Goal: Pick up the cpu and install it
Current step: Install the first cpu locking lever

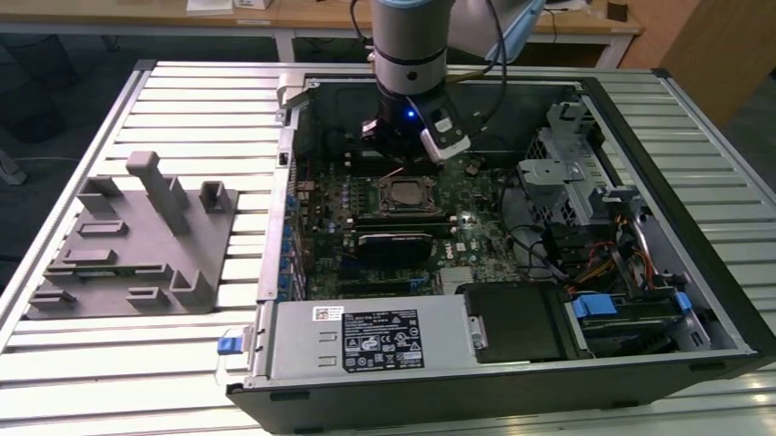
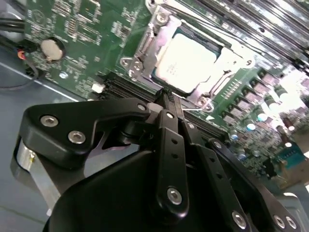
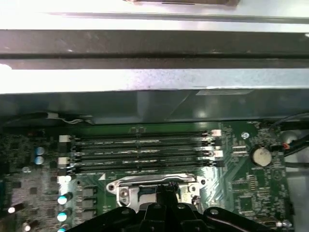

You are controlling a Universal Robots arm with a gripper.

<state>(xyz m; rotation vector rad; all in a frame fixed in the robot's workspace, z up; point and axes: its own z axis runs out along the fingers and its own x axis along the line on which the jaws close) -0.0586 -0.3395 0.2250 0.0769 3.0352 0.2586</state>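
one pale cpu (image 2: 186,60) lies flat inside the socket frame (image 2: 145,50) on the motherboard (image 2: 72,29), square to it. in the second wrist view the pincer (image 2: 165,96) hangs just beside the socket's edge, its tips pressed together and pinching nothing, aimed at the chip's side rather than its middle.
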